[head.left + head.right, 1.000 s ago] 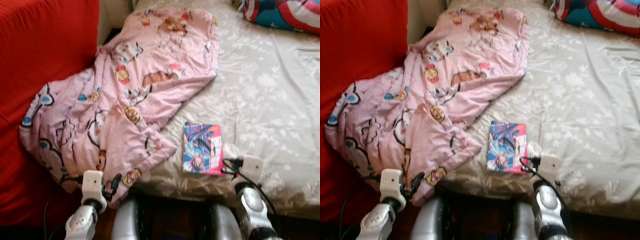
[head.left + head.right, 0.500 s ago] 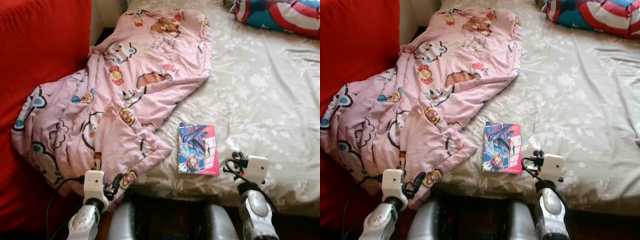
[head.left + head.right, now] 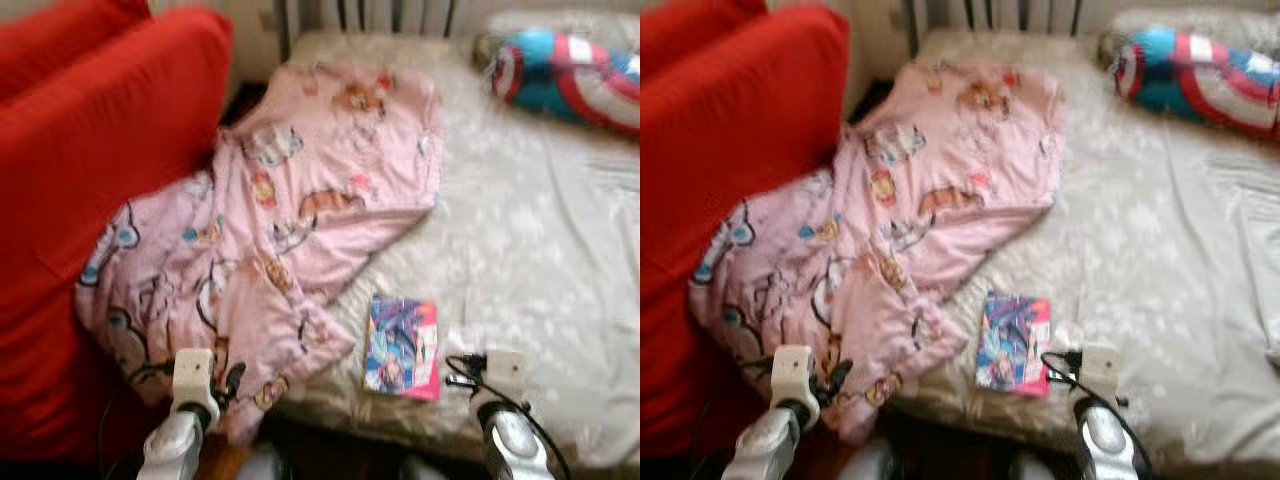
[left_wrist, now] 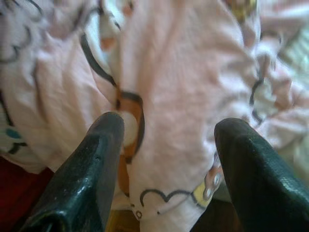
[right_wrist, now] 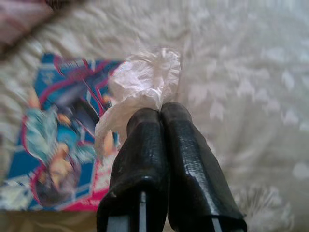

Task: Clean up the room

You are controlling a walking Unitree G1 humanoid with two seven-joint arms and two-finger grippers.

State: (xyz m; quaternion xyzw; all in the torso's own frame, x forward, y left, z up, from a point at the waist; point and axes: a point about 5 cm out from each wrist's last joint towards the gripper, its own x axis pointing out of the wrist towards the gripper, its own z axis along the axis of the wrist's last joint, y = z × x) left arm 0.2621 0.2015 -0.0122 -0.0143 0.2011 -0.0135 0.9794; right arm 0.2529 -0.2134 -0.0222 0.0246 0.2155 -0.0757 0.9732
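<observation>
The right claw [image 5: 161, 108] has its two black fingers pressed together on a crumpled piece of white tissue, which stands up from the fingertips and hangs a little to one side. It is low over the near edge of the bed [image 3: 560, 250], which has a pale sheet with a flower pattern. Just beside this claw, toward the left arm, a colourful comic book [image 3: 403, 347] lies flat on the sheet. The left claw [image 4: 166, 145] is wide open and holds nothing; its fingers [image 4: 91, 164] point at the pink blanket [image 3: 290, 230] with cartoon prints, very close in front of them. This blanket spreads from in front of the left claw up across the bed, and its edge hangs down beside a red sofa [image 3: 100, 160]. Far beyond the right claw, at the head of the bed, lies a pillow [image 3: 570, 80] with red, white and blue rings. The head views are a little blurred.
</observation>
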